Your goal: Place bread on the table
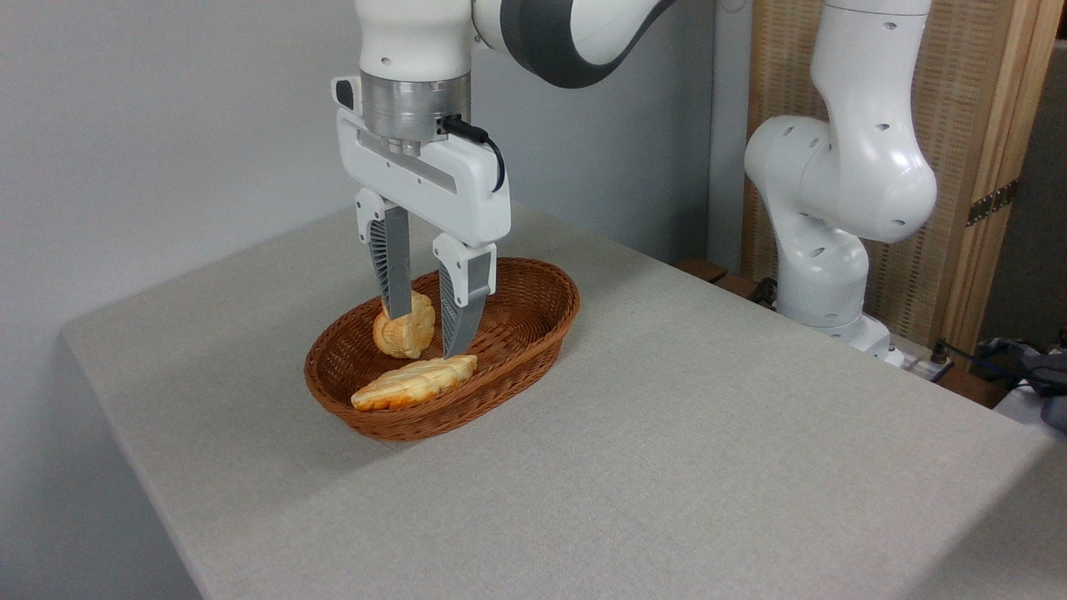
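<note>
Grey table [667,433], wicker basket [542,292] with bread [414,332], leaf-shaped loaf [413,383]

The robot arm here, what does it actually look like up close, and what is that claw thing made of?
The arm is glossy white with rounded joints and a dark grey band near the top. A silver metal ring joins it to a boxy white gripper. A black cable plugs in at the gripper's side. Its two fingers are grey, ribbed and tapered, set in white mounts.

A grey-beige cloth-covered table [667,433] carries one brown oval wicker basket [533,333] near its far-left part.
</note>
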Tool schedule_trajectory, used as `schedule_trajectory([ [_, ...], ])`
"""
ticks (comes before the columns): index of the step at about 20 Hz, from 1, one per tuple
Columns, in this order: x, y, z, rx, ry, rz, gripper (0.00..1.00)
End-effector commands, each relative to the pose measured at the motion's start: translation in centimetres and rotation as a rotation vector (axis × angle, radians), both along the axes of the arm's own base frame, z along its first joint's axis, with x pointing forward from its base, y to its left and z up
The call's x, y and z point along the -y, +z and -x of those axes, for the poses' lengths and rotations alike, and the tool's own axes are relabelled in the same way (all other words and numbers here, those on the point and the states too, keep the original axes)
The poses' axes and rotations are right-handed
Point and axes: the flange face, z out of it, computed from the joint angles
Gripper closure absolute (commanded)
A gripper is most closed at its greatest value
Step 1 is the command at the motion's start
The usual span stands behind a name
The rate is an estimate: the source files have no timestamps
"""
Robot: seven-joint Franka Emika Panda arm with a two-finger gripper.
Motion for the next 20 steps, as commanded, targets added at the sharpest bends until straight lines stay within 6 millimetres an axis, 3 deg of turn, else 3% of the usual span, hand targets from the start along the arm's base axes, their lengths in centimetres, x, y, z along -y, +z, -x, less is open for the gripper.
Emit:
schedule_trajectory([
  [1,0.3,0.5,0.4,-0.015,0.004,0.011,0.0],
  [4,0.7,0.2,0.5,-0.024,0.011,0.053,0.0],
  [12,7.9,-1.5,1.9,-0.039,-0.083,0.134,0.0],
  [20,12.0,-2.8,2.2,-0.096,0.132,0.238,0.0],
])
